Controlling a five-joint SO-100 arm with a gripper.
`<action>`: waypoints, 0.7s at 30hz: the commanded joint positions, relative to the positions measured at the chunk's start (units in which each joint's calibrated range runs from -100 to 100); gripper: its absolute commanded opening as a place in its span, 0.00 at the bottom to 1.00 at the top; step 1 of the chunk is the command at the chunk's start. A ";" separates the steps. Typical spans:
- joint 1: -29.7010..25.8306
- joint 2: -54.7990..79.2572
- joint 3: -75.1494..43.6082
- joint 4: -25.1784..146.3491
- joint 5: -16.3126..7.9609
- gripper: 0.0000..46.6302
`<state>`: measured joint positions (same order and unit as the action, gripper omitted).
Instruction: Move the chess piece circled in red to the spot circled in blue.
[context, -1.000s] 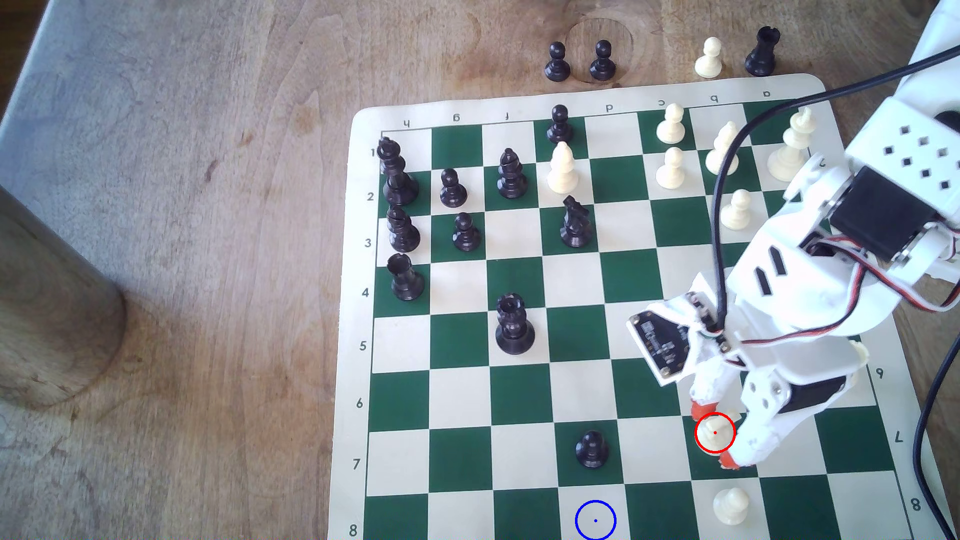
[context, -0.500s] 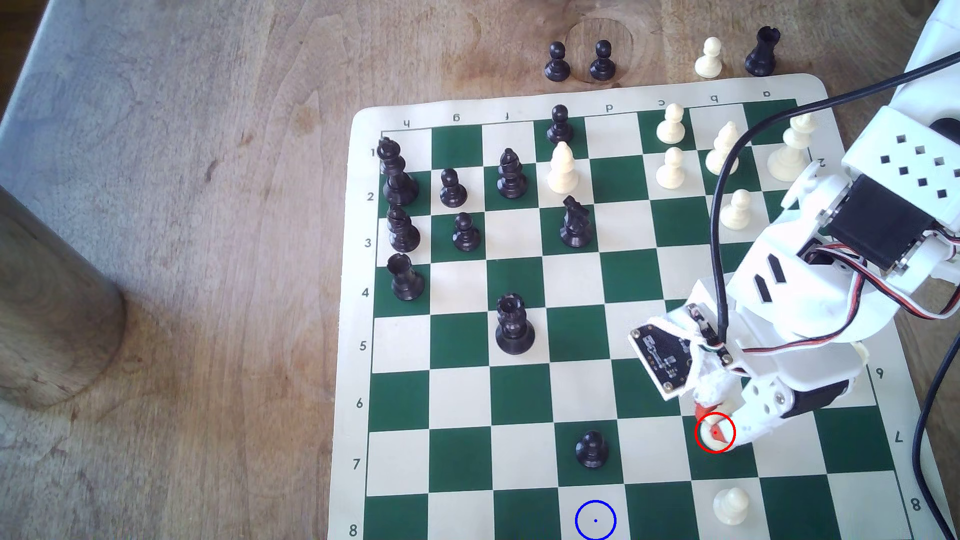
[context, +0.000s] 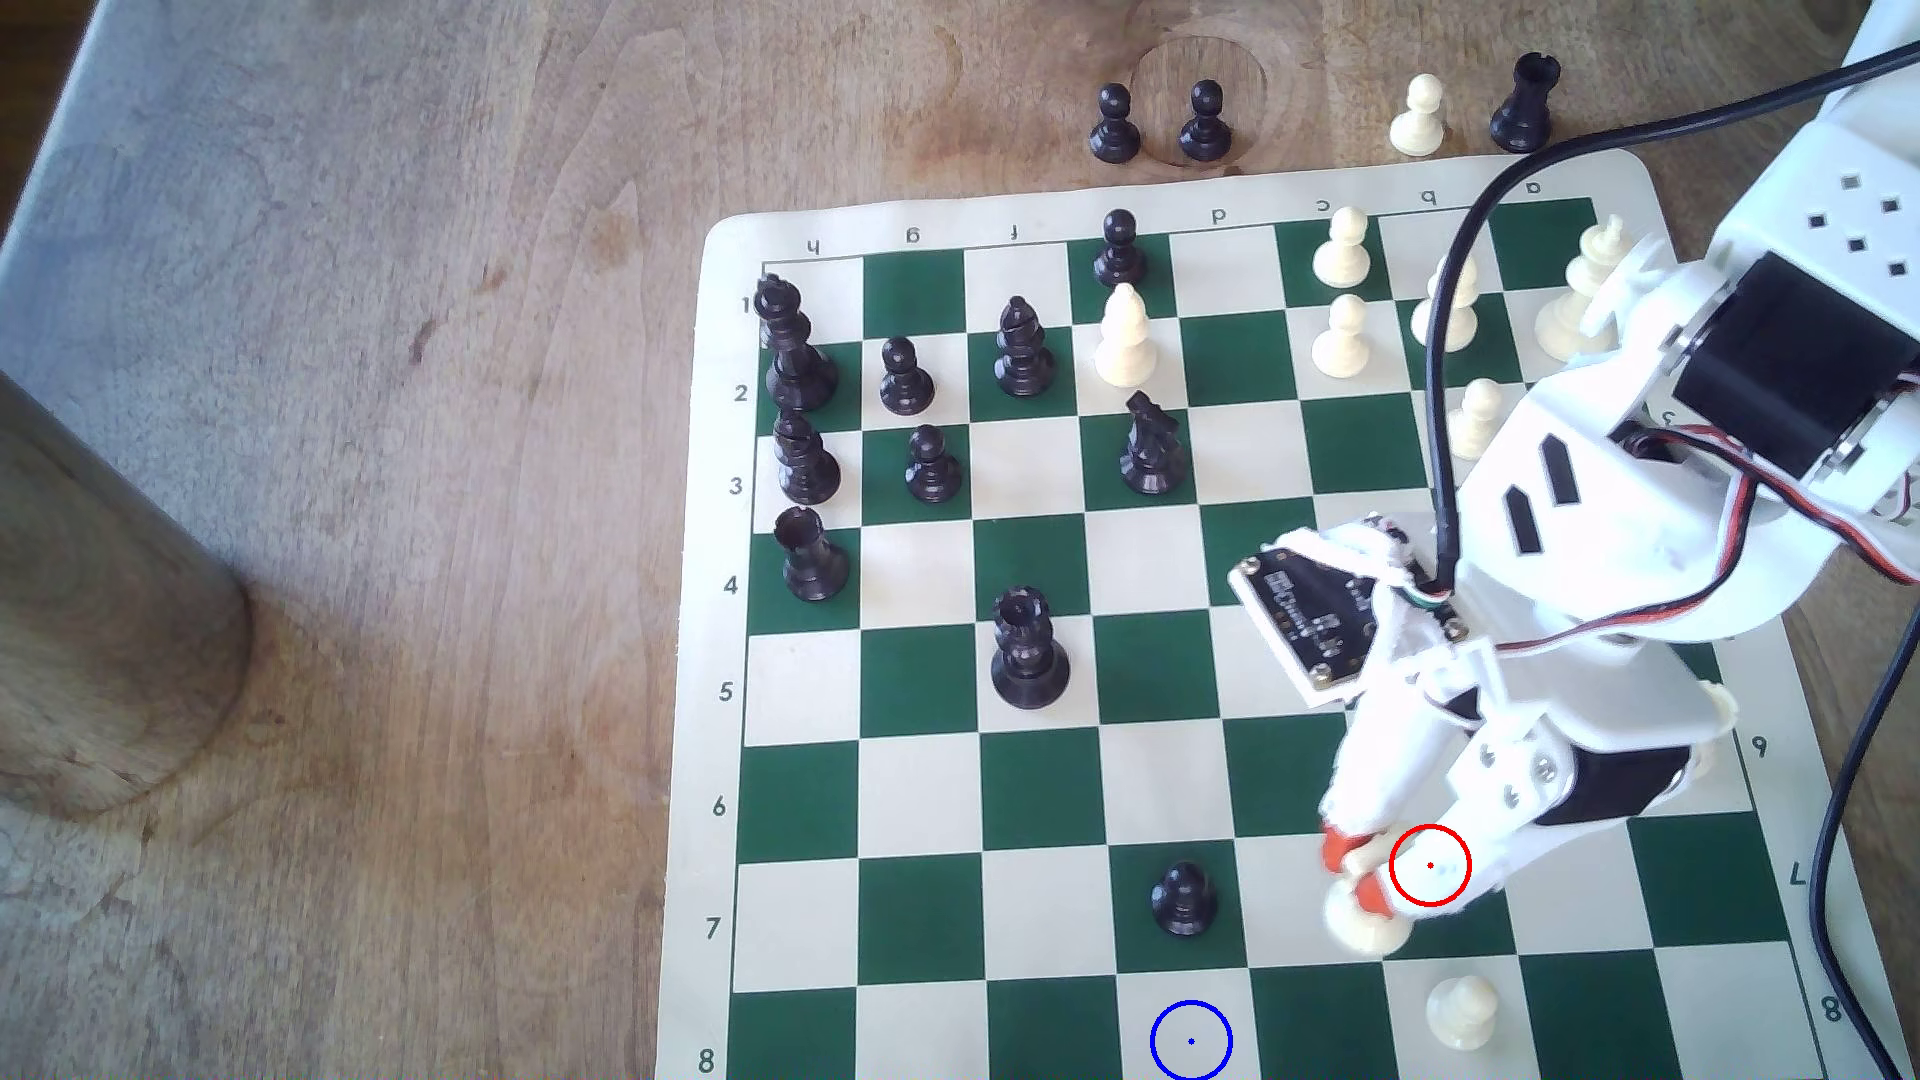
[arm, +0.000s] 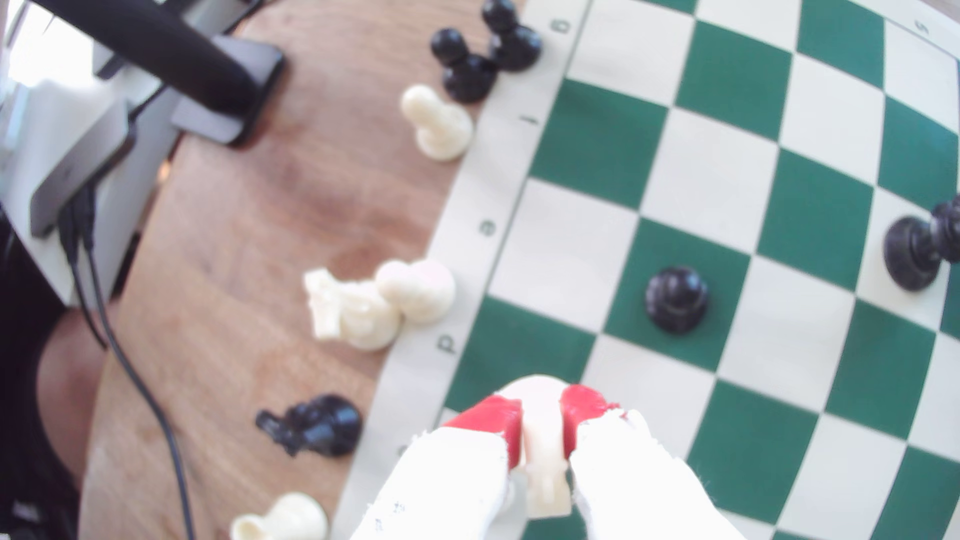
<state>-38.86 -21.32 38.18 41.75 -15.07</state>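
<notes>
The cream-white knight (context: 1366, 922) is pinched between my gripper's (context: 1361, 872) orange-tipped fingers, and its round base shows below them, blurred and seemingly off the board. In the wrist view the knight (arm: 543, 446) sits between the red pads (arm: 491, 415) of my gripper (arm: 543, 420), which is shut on it. The red circle in the exterior view now lies over a white finger, to the right of the knight. The blue-circled spot (context: 1191, 1041) is a bare cream square on rank 8, to the exterior view's lower left of the gripper; it also shows by the letter e (arm: 566, 246).
A black pawn (context: 1184, 898) stands one square above the blue spot, to the left of the gripper. A cream pawn (context: 1463, 1013) stands below the gripper. A tall black piece (context: 1029, 649) is mid-board. Captured pieces (arm: 363, 311) lie off the board's edge. A black cable (context: 1439, 363) hangs over the arm.
The fingers closed on the knight, then carried it up and toward the exterior view's left, out of the red circle. The wrist has risen and swung with it.
</notes>
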 joint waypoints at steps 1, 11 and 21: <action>-0.20 6.81 -12.62 -0.97 0.24 0.01; 0.42 21.83 -27.49 -0.97 0.15 0.01; 2.22 31.60 -36.55 -0.56 1.56 0.01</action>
<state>-37.32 10.60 8.63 41.75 -13.89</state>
